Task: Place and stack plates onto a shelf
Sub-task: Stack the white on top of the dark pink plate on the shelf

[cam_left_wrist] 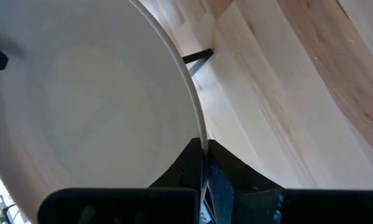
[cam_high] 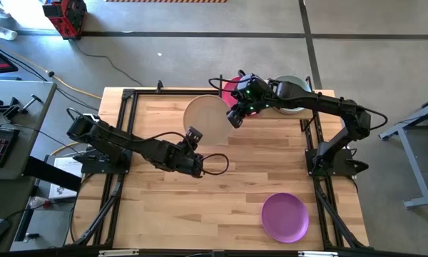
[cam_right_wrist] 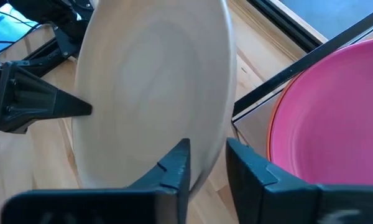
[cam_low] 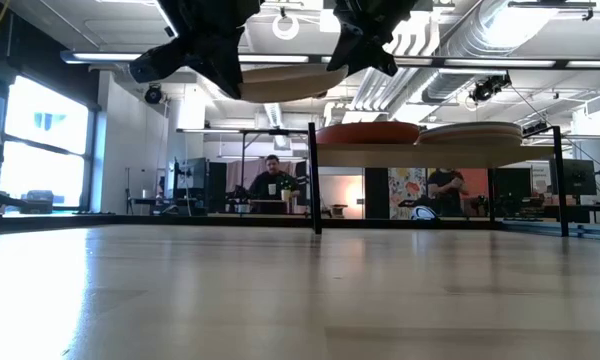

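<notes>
The left pincer [cam_high: 193, 135] pinches the cream plate's [cam_high: 208, 118] rim above the tabletop [cam_high: 221, 193]; the right pincer [cam_high: 235, 118] (fingers spread) straddles its opposite edge beside the shelf [cam_low: 440, 146].

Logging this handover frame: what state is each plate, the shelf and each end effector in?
Cream plate: lifted off the table, held at its rim by the left arm only.
Left end effector: shut on cream plate's rim.
Right end effector: open, straddling cream plate's rim.
Purple plate: flat on table, untouched.
Magenta plate: stacked on shelf.
Shelf: loaded with plates.
</notes>
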Robot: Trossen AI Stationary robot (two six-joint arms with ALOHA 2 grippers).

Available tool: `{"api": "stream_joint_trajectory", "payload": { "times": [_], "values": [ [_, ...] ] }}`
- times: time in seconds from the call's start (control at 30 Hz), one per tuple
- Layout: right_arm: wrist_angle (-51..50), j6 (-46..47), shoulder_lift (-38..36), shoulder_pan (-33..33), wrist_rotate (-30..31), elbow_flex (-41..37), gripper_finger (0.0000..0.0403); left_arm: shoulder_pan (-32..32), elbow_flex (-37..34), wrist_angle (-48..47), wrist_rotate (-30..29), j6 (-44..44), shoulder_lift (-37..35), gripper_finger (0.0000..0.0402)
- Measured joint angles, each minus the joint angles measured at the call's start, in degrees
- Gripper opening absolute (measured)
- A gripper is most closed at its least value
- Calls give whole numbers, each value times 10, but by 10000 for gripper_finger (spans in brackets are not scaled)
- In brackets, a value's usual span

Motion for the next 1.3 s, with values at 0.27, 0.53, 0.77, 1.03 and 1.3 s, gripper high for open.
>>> {"api": "stream_joint_trajectory", "payload": {
  "times": [0.27, 0.53, 0.77, 1.03, 1.3],
  "values": [
    [1, -11, 0, 0, 22, 0, 9, 0, 0, 18, -2, -4, 0, 11],
    [-1, -13, 0, 0, 26, 0, 2, 0, 0, 34, -4, -7, 0, 32],
    [-8, -15, 0, 0, 41, 0, 0, 0, 0, 35, 11, -31, 0, 56],
    [-12, -15, 0, 0, 42, 0, 0, 0, 0, 53, 33, -76, 0, 103],
    [-15, -17, 0, -13, 42, 0, 0, -10, -1, 55, -20, -123, 0, 117]
  ]
}}
